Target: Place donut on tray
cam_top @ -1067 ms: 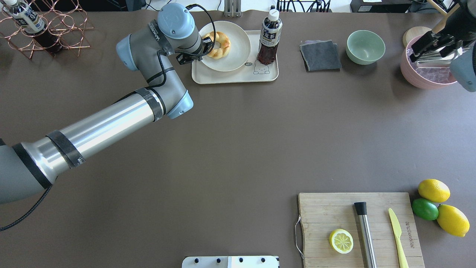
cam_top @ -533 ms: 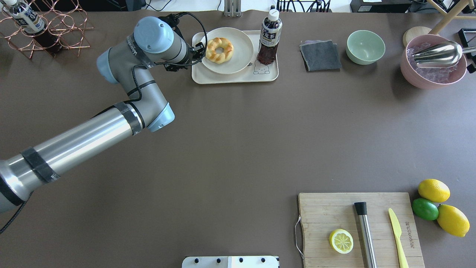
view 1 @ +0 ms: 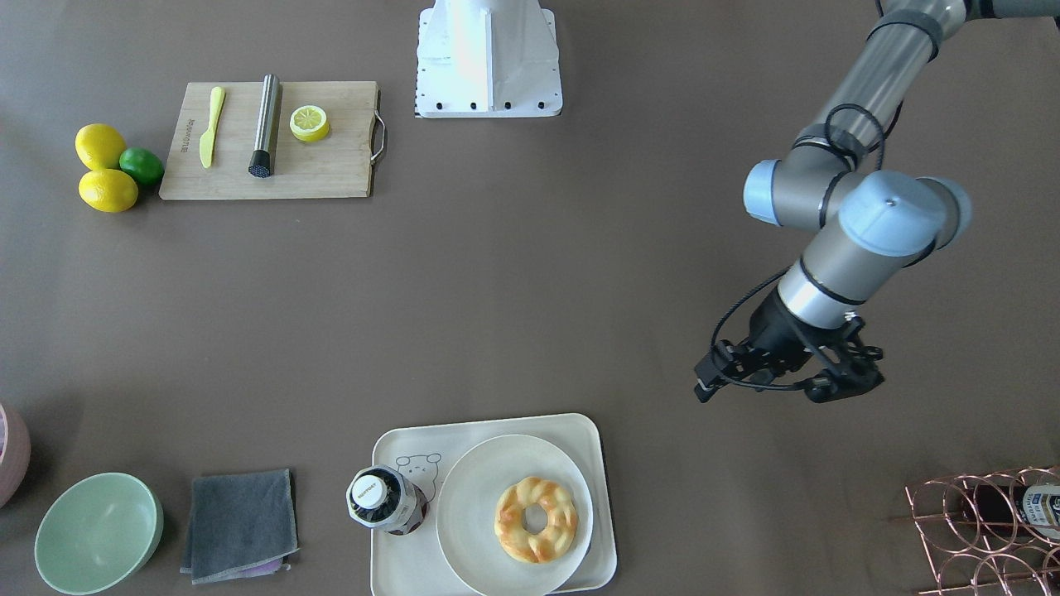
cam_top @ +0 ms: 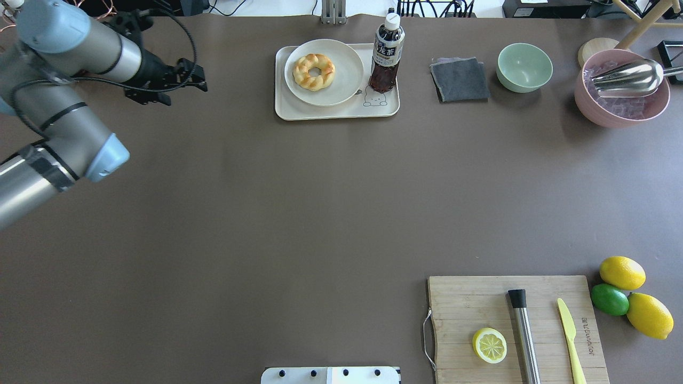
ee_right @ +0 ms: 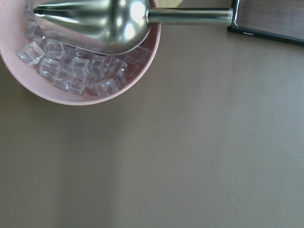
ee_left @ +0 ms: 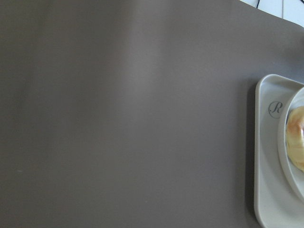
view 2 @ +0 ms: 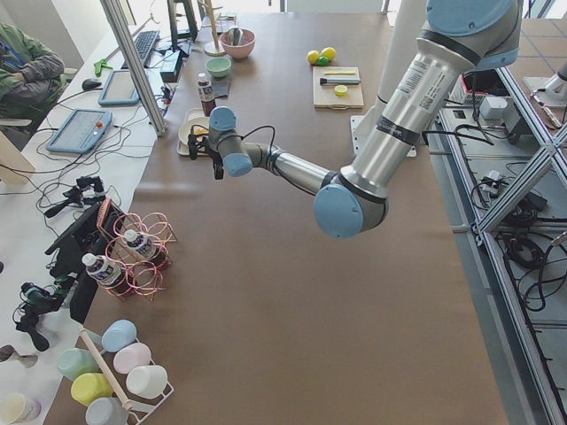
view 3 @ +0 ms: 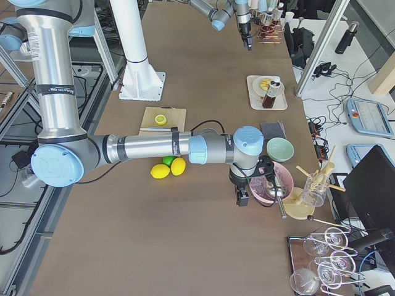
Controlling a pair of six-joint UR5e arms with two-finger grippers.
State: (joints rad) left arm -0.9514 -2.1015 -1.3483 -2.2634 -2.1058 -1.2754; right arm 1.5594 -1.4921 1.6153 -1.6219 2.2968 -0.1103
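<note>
The golden braided donut lies on a round white plate, which sits on the cream tray at the far centre-left of the table. It also shows in the front view on the tray. My left gripper is open and empty, above bare table well to the left of the tray; it also shows in the front view. The left wrist view shows only the tray's edge and a sliver of donut. My right gripper shows only in the right side view, beside the pink bowl; I cannot tell its state.
A dark drink bottle stands on the tray's right part. A grey cloth, green bowl and pink ice bowl with metal scoop lie along the far edge. A cutting board with a lemon half lies near right. A wire rack stands far left.
My left gripper let go of the donut on the plate and drew back far to the left. My right gripper left the overhead view at the top right.
</note>
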